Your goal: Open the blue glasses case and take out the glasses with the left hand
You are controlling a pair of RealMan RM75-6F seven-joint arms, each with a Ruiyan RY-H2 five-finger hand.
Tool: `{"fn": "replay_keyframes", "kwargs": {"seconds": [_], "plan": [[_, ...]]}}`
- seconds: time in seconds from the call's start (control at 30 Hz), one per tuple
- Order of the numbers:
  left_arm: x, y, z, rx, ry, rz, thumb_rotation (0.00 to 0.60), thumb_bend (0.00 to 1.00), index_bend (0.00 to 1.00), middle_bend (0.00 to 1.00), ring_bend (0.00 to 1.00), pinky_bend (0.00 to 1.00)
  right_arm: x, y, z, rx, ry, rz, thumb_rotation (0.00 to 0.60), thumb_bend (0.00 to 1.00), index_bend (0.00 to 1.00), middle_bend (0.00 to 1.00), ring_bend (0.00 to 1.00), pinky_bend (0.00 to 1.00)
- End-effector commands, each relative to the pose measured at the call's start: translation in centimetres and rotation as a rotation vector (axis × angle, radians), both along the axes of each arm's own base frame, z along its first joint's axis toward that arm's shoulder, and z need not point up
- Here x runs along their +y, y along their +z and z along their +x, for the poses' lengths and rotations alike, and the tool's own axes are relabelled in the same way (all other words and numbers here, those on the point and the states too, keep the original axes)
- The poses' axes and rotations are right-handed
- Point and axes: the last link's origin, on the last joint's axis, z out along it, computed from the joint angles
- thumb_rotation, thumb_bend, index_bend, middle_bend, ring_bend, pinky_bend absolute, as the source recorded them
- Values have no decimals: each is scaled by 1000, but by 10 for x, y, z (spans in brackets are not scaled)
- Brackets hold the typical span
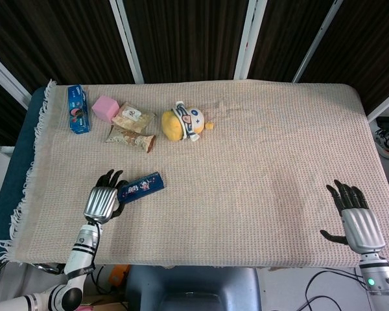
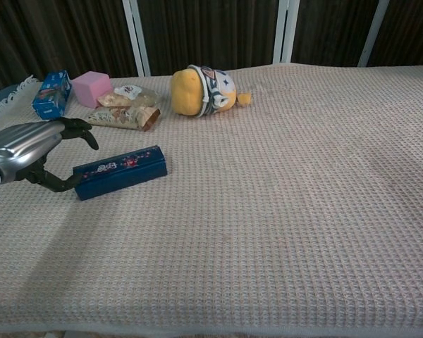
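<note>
The blue glasses case (image 1: 141, 187) (image 2: 120, 171) lies closed on the beige cloth, left of centre, with a floral print on its lid. My left hand (image 1: 104, 201) (image 2: 29, 146) is right at the case's left end, fingers apart; in the chest view its thumb reaches the case's near left corner while the other fingers hover above that end. It holds nothing. My right hand (image 1: 356, 219) hovers open near the table's front right edge, far from the case, and shows only in the head view. The glasses are hidden inside the case.
At the back left lie a blue box (image 1: 78, 109), a pink cube (image 1: 106, 107), two snack packets (image 1: 131, 128) and a yellow plush toy (image 1: 183, 121). The cloth's fringed edge (image 1: 27, 175) runs down the left side.
</note>
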Motion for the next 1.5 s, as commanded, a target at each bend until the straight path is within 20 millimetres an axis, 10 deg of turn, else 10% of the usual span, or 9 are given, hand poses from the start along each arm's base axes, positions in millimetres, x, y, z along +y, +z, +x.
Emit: {"fn": "replay_keyframes", "kwargs": {"seconds": [0.03, 1.5], "plan": [[1, -3, 0, 10, 5, -4, 600, 371, 293, 86, 34, 134, 0, 0, 0, 0, 0, 0, 600, 196, 0, 0, 0, 9], [13, -17, -12, 89, 67, -25, 600, 366, 401, 128, 77, 165, -2, 0, -1, 1, -11, -8, 600, 197, 0, 0, 0, 9]]}}
